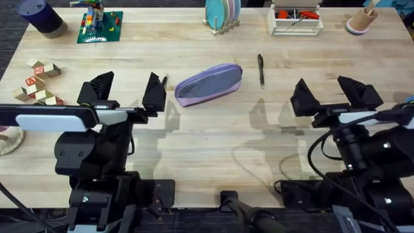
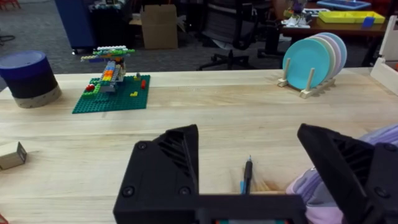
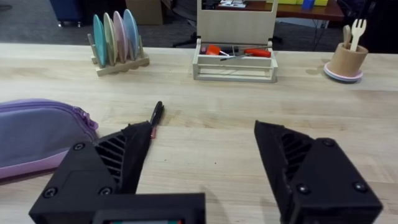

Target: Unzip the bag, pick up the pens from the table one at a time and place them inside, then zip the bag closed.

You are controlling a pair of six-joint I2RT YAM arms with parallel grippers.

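On the pale butcher-block table (image 1: 213,139), with its long plank seams, the left gripper (image 1: 127,92) sits at about 9 o'clock from centre, its two black, ribbed, wedge-shaped fingers spread wide with nothing between them. In the left wrist view a slim black pen (image 2: 247,175) lies on the wood in the gap between those fingers, with the soft lavender fabric of the bag (image 2: 348,180) just beside it. From overhead, that pen's tip (image 1: 164,79) peeks out at the right finger's 1 o'clock edge.

The bag (image 1: 208,84) lies just above centre, an oblong, puffy, matte cloth pouch tilted with its right end higher, its zipper running along the top seam. At its 3 o'clock, a little apart, the second pen (image 1: 261,69) lies nearly straight up and down the table, a thin glossy stick.

The right gripper (image 1: 330,97) hovers at about 3 o'clock from centre, fingers likewise wide apart and holding nothing. In the right wrist view the second pen (image 3: 155,114) lies beyond its fingers, with the bag (image 3: 37,134) near it.
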